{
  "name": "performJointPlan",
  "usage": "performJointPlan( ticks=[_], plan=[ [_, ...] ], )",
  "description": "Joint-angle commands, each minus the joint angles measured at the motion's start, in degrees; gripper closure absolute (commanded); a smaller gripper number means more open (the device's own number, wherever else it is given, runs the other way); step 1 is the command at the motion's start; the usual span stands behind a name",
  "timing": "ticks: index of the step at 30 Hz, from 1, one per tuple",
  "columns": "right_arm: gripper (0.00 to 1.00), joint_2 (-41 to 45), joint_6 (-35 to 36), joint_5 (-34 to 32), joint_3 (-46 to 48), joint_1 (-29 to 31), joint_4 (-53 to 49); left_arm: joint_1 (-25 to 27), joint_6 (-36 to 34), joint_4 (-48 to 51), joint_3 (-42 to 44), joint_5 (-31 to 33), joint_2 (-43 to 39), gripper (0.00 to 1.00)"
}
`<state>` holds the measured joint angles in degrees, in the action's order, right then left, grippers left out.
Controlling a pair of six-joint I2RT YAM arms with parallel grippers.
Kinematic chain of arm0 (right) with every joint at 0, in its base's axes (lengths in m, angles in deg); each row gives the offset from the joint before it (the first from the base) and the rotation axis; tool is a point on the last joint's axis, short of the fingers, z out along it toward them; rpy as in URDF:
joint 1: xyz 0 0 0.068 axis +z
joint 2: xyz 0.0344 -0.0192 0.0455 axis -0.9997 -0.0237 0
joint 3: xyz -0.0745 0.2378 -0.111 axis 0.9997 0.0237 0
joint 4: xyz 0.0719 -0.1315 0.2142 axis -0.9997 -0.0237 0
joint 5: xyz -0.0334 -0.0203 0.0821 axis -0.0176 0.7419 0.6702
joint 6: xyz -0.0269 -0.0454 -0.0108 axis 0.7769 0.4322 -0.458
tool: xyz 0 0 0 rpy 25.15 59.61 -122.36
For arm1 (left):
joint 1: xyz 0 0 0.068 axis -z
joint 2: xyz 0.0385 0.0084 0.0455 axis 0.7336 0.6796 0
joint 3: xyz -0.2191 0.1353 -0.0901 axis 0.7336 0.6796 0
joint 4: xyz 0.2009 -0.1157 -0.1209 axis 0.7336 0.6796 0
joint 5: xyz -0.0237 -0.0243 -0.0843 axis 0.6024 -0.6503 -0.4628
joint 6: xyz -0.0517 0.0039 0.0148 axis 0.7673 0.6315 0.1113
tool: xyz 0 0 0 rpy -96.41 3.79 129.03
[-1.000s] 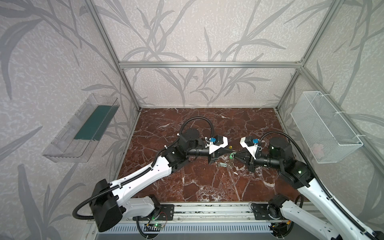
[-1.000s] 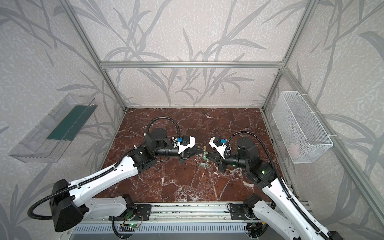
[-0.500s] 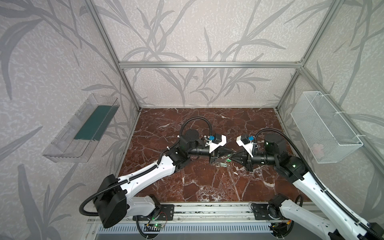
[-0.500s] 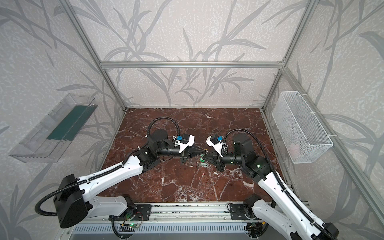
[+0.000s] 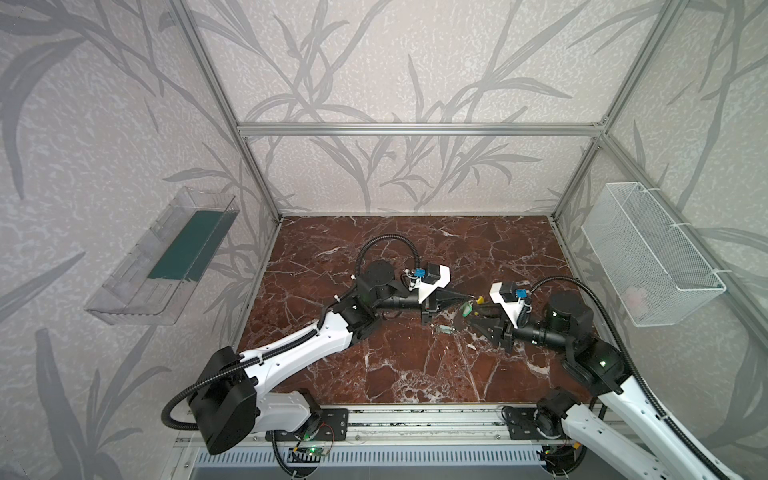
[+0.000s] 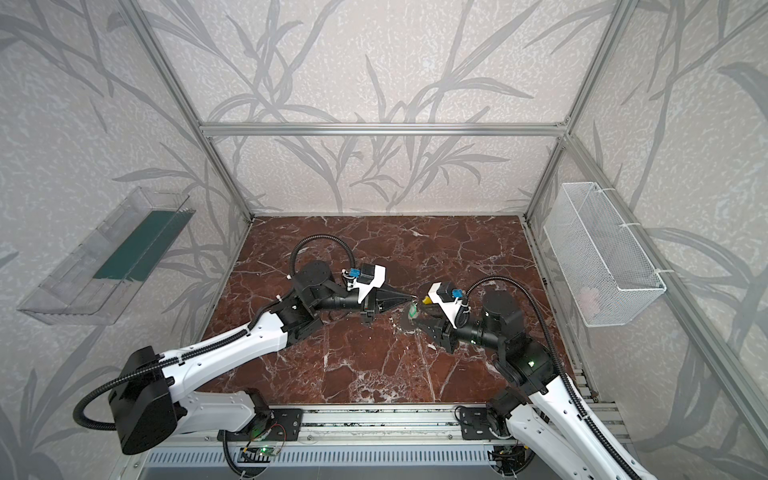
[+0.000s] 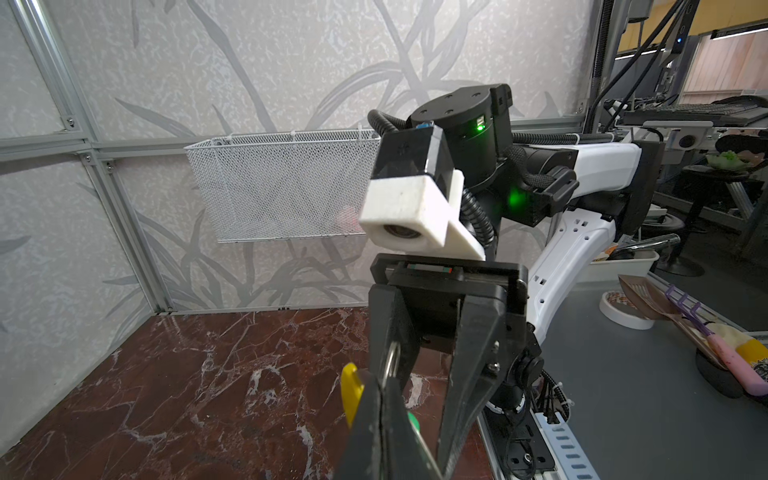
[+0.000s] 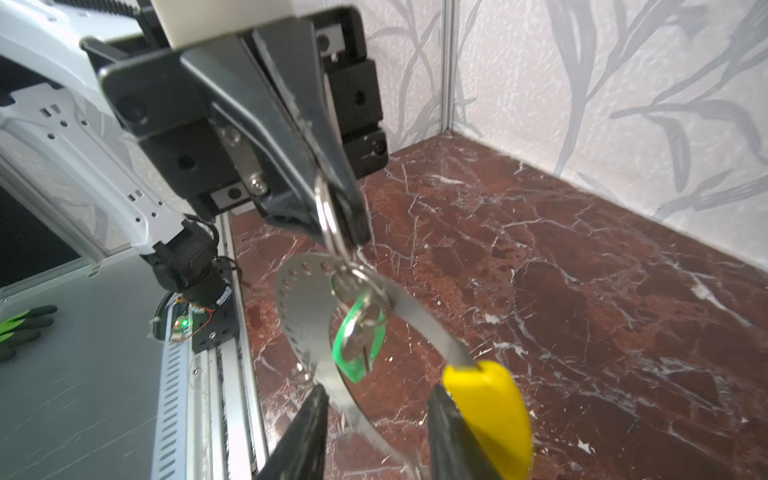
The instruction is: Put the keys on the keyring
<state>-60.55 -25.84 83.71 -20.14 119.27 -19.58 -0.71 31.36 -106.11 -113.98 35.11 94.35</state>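
Two robot arms meet tip to tip over the middle of a red-brown marble worktop [image 5: 374,374], seen from above in both top views. Your left claw [image 5: 468,296] is closed tight, its two black fingers pressed together on the keyring [image 8: 299,309], which it pinches by a thin wire loop at the top. The keyring hangs in the air below that claw. It is a flat grey hoop with a row of small holes along its band and a bright yellow segment [image 8: 492,411] at one end.

A green key [image 8: 357,345] hangs on the hoop by its own small metal ring, just under the left claw's tips.

Your right claw [image 5: 471,318] faces the left one, a little lower and nearer the front rail. Its jaws stand clearly apart and grip nothing. In the right wrist view the hoop's lower band drops between its two fingers [image 8: 309,432], close to one of them. The views do not show whether they touch.

A second key [image 5: 446,330], a small pale piece, lies flat on the worktop near where the claws meet, apart from both.
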Motion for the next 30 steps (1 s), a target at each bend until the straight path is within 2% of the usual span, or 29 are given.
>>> performJointPlan(
  ticks=[1,6,13,19,26,30],
  plan=[
    [0.60,0.19,-2.23,-2.52,0.63,-0.05,5.95,-0.10,1.01,-2.77,-1.72,0.53,0.10,1.00],
    [0.60,-0.10,-5.12,-0.78,2.39,-0.11,12.26,-0.06,0.45,-2.46,-2.09,1.54,0.18,1.00],
    [0.60,-1.92,-4.93,-0.87,2.16,0.04,14.28,0.13,0.86,-3.70,-2.59,2.37,1.08,1.00],
    [0.73,-3.08,-4.62,-0.74,2.17,0.13,15.21,0.29,2.14,-5.45,-2.62,2.48,1.56,1.00],
    [0.98,-2.23,-3.27,-1.15,1.67,0.13,14.10,0.29,1.58,-4.96,-2.12,2.90,1.22,1.00],
    [1.00,-1.67,-2.08,-1.14,0.46,0.12,11.92,0.30,0.14,-3.04,-2.11,2.87,0.95,1.00]
  ],
)
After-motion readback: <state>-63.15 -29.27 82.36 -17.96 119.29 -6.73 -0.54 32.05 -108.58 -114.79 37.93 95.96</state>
